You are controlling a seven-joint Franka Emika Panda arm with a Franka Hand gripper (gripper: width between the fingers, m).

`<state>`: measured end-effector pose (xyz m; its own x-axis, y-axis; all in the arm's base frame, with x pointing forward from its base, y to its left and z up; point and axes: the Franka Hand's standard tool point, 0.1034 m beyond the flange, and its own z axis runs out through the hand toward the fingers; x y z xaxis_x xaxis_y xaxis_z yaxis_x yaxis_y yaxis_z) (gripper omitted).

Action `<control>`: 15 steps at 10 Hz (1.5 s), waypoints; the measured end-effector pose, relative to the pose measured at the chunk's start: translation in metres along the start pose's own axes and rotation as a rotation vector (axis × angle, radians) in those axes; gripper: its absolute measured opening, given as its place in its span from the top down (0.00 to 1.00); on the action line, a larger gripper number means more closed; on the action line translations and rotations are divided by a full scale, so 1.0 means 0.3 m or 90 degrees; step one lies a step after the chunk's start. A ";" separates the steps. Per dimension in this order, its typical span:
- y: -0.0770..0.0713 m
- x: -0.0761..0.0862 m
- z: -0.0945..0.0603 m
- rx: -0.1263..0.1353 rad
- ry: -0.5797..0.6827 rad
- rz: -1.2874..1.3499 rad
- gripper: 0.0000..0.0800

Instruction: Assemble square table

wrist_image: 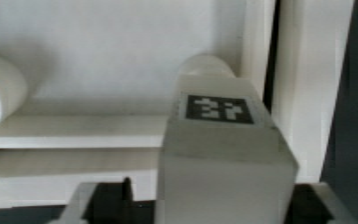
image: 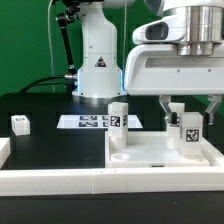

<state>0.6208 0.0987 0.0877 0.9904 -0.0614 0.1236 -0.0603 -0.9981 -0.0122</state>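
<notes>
An upright table leg standing on the square tabletop is straddled by the gripper. The jaws are set close beside it; an actual grip cannot be confirmed.

The marker board lies flat on the black table.

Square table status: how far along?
Well along. Done: the tabletop lies flat by the border wall; two legs stand at its corners, seating unclear. In hand: the gripper straddles a third leg on the tabletop. Left: the fourth leg sits loose on the table.
</notes>
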 end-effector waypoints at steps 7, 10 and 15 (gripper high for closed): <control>0.003 -0.007 0.003 0.004 -0.011 0.322 0.63; 0.008 -0.009 0.005 0.007 -0.016 0.511 0.63; 0.053 -0.003 0.009 0.006 -0.040 0.744 0.63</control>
<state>0.6192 0.0829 0.0848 0.3369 -0.9414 -0.0166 -0.9379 -0.3340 -0.0939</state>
